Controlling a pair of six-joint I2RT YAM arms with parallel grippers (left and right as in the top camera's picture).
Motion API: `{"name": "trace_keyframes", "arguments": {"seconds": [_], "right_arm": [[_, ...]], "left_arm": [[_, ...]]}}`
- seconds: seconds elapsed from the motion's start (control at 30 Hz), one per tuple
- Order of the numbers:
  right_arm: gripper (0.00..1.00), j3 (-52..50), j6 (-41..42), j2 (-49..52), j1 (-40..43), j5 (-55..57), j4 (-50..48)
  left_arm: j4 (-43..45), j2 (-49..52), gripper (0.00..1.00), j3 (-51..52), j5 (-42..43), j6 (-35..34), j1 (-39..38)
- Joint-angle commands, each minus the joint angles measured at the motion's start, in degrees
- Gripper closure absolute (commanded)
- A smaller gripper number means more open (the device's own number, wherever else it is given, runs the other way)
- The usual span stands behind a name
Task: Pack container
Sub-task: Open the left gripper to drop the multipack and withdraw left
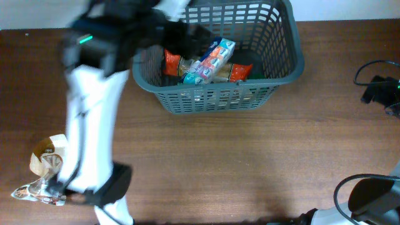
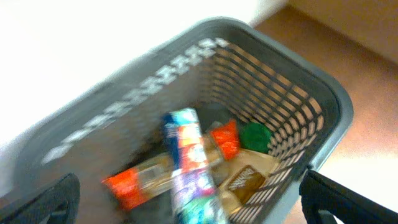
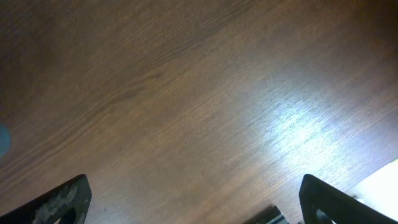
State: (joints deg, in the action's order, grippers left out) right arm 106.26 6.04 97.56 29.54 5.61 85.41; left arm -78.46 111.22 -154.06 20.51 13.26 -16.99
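Gripping: nothing on either side. I am holding my left claw [image 2: 186,202] spread wide, its dark fingers [image 2: 40,202] sitting at the two bottom corners of the left wrist view with nothing between them.
Right claw: I am holding my right claw [image 3: 199,202] just as wide and empty, facing only the wood grain of the table [image 3: 186,93].
Under my left claw: I am hanging over the container [image 2: 329,99] and looking down into it.
Contents: a blue patterned packet [image 2: 186,158] is lying on top, crossing a clear packet with orange ends [image 2: 127,183]. A brown packet [image 2: 245,180] is leaning near the slotted wall, and a green round item [image 2: 254,135] is sitting just beyond it.
Container's place: it is sitting at the far edge of the table, right of centre in the overhead view.
Left arm: it is showing blurred in the overhead view, reaching over the container's left rim.
Near-left corner of the table: a brown paper packet [image 1: 49,156] and a silvery packet [image 1: 34,192] are lying beside my left arm's base, well apart from the container.
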Motion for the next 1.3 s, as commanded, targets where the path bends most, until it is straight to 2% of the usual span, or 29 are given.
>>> {"name": "trace_keyframes", "arguments": {"seconds": [0.0,0.2,0.37,0.53,0.7,0.87,1.1,1.27], "right_arm": [[0.01,-0.2,0.7,-0.7,0.1,0.9,0.0],[0.01,-0.2,0.7,-0.7,0.1,0.9,0.0],[0.01,-0.2,0.7,-0.7,0.1,0.9,0.0],[0.01,-0.2,0.7,-0.7,0.1,0.9,0.0],[0.01,-0.2,0.7,-0.7,0.1,0.9,0.0],[0.01,-0.2,0.7,-0.7,0.1,0.9,0.0],[0.01,-0.2,0.7,-0.7,0.1,0.9,0.0],[0.01,-0.2,0.7,-0.7,0.1,0.9,0.0]], "left_arm": [[-2.2,-7.7,0.01,-1.9,-3.9,-3.8,4.2],[-8.7,-14.1,0.0,-1.8,-4.8,-6.2,11.6],[-17.5,-17.2,0.0,-1.8,-15.8,-14.9,16.3],[-18.2,-21.8,0.0,-0.4,-18.1,-17.2,18.5],[-18.2,-28.7,0.0,2.3,-25.7,-21.5,20.3],[-18.2,-38.8,0.01,16.0,-35.6,-26.6,22.7],[-18.2,-50.1,0.0,41.8,-38.3,-27.4,23.7],[-16.4,-52.8,0.01,56.6,-42.3,-27.8,23.7]]}}
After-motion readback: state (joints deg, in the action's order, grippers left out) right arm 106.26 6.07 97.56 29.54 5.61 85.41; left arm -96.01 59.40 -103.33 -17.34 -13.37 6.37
